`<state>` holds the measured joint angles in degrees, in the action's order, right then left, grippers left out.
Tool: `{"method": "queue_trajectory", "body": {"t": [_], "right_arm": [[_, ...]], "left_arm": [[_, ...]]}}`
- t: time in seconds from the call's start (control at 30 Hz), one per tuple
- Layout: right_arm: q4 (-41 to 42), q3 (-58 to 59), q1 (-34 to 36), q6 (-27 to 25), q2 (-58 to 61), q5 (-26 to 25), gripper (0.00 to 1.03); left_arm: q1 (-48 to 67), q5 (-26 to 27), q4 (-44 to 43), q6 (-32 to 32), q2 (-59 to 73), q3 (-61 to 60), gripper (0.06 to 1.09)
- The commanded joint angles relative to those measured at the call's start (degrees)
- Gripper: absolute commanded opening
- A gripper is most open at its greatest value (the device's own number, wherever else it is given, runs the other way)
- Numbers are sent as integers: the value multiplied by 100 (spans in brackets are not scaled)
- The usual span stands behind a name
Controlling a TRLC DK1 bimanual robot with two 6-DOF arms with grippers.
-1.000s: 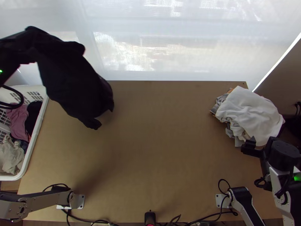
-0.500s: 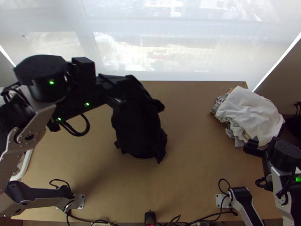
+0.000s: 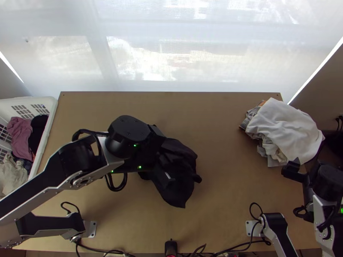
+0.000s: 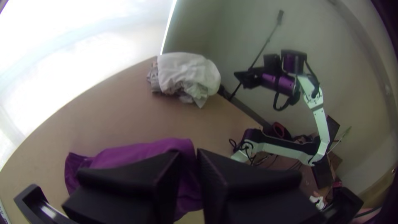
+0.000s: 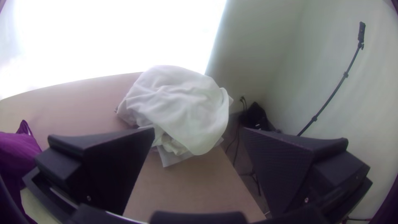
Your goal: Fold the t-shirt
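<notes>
Left jaws, gripping t-shirt (image 3: 178, 190), swung it over mid-surface (image 3: 227, 171); we can spread it next. Right jaws wide.

Robot workstation, plain room; home or lab, cannot tell. Two jointed silver-grey and black robot arms (image 3: 45, 187), plate-mounted, at a light wooden table (image 3: 223, 192). Black cables (image 3: 242, 249) along near edge. White perforated plastic basket (image 3: 46, 135), clothes inside. Bright window, sheer white covering (image 3: 171, 25). Smooth pale wall (image 5: 273, 45).
</notes>
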<state>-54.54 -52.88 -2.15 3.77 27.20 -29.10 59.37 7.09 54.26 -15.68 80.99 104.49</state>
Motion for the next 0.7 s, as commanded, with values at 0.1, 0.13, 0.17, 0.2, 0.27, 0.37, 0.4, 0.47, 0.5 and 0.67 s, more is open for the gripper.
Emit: {"method": "queue_trajectory", "body": {"t": [0.1,0.13,0.17,0.2,0.27,0.37,0.4,0.47,0.5,0.67], "right_arm": [[-65,-126,92,-52,-110,10,98],[-65,-126,92,-105,-119,10,98],[-56,-126,92,-157,-119,1,98],[-56,-126,92,-184,-119,10,98],[-21,-126,92,-236,-119,10,98],[49,-126,75,-316,-75,10,98],[93,-126,66,-333,-48,10,98],[199,-135,40,-403,13,19,98],[251,-161,22,-412,75,10,98],[533,-319,-154,-421,435,19,98]], "left_arm": [[65,-15,348,311,-470,-1097,99],[-31,-103,357,373,-532,-1106,99],[-198,-164,357,399,-584,-1097,100],[-392,-164,357,417,-646,-1080,100],[-813,-173,375,426,-778,-1080,100],[-1517,-243,375,443,-892,-1282,100],[-1736,-243,375,496,-918,-1405,100],[-2035,-261,375,610,-945,-1686,100],[-2114,-296,348,637,-962,-1844,100],[-2272,-428,120,751,-989,-2626,100]]}}
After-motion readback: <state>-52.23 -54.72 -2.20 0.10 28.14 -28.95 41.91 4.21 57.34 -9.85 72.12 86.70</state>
